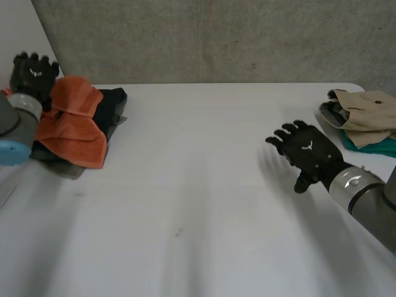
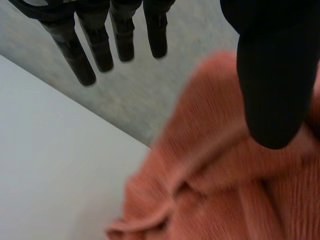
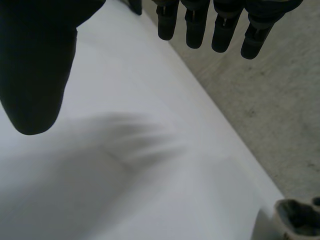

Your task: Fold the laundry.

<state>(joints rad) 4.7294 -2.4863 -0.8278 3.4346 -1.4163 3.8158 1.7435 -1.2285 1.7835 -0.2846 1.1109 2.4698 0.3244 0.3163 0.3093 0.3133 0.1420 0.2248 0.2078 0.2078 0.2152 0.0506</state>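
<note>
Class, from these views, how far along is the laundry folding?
Done: a beige garment folded on a teal one. In hand: nothing; the left hand is open by the orange towel, the right hand open above the table. Left: that towel and the dark clothes beneath.

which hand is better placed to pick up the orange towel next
Left, probably. The left hand is open right beside the orange towel, with the cloth just under it in its wrist view. The right hand is open over the table, well across from it.
</note>
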